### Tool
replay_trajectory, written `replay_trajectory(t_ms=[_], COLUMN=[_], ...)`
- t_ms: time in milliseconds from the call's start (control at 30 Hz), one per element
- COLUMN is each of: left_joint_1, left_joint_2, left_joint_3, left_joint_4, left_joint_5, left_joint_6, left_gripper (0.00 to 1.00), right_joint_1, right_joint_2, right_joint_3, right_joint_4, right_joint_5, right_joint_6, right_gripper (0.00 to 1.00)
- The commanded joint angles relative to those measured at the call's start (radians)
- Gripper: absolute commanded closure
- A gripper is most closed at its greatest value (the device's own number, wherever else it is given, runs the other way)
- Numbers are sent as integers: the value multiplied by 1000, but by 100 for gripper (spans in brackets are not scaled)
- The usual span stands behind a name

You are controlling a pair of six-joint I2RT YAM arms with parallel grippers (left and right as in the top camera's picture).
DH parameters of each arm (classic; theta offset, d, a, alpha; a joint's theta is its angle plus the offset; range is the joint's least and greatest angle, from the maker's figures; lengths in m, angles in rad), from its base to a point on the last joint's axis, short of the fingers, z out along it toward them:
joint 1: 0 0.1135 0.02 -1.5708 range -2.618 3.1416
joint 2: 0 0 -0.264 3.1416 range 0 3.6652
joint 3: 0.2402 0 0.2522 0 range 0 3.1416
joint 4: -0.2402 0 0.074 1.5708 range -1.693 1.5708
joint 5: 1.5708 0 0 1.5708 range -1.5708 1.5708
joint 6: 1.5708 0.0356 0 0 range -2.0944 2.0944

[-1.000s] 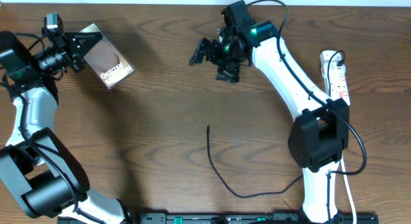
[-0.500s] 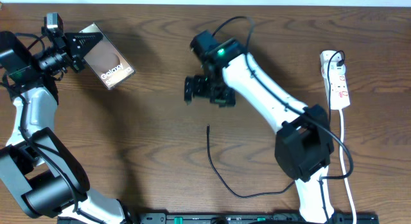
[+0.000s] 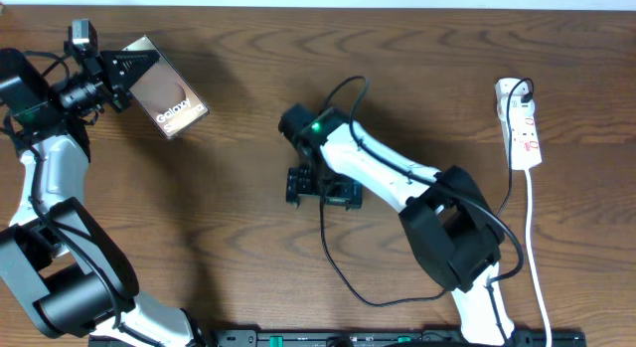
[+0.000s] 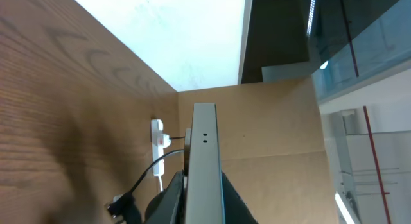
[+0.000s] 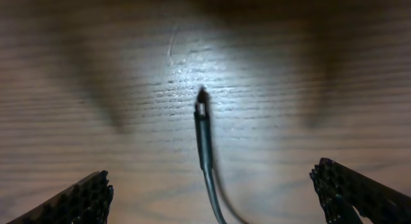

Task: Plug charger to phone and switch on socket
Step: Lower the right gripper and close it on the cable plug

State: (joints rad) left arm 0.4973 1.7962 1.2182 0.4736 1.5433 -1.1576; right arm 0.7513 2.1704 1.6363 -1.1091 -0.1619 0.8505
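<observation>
The left pincer (image 3: 127,67) is clamped shut on the phone (image 3: 171,98) and holds it above the counter (image 3: 229,158) at the far left corner, screen facing up. The right pincer (image 3: 320,188) hangs wide open and empty over the middle. Its 2 fingers (image 5: 70,201) straddle the tip of the charger (image 3: 323,233), which lies on the wood. The socket (image 3: 524,128) lies at the far right, well apart.

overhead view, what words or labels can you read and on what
"Galaxy": on the phone screen; the smaller line under it is too blurred to read.
Red marks on the socket: too small to read.
Both wrist views: no text.
</observation>
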Motion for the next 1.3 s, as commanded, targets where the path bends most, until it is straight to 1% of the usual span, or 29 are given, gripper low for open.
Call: replay_trajectory(t_ms=[0,133,233,267,367,467,700,767,900,1000,1100,1267], left_joint_1=[1,1,1,1,1,1,1,1,1,1,1,1], left_joint_2=[0,0,0,0,0,0,0,0,0,0,0,0], left_joint_3=[7,7,7,7,7,7,7,7,7,7,7,7], left_joint_4=[7,7,7,7,7,7,7,7,7,7,7,7], left_joint_5=[28,28,27,27,27,27,27,27,27,27,27,27], left_joint_6=[17,21,21,21,25,28,39,39,39,39,39,39], left_gripper=[93,93,93,93,93,93,93,93,92,93,93,92], right_joint_1=[24,32,32,32,32,32,31,30,25,24,24,24], right_joint_2=[-8,-8,-8,-8,-8,-8,-8,-8,-8,-8,-8,-8], right_joint_3=[-47,-73,-76,-76,-76,-76,-75,-75,-75,-75,-75,-75], right_joint_4=[37,71,74,77,81,82,106,116,124,123,122,122], right_joint_5=[13,14,15,16,29,37,48,50,52,52,51,51], right_joint_6=[55,69,69,69,69,69,69,69,69,69,69,69], right_gripper=[2,10,19,24,33,38,41,44,57,65,75,88])
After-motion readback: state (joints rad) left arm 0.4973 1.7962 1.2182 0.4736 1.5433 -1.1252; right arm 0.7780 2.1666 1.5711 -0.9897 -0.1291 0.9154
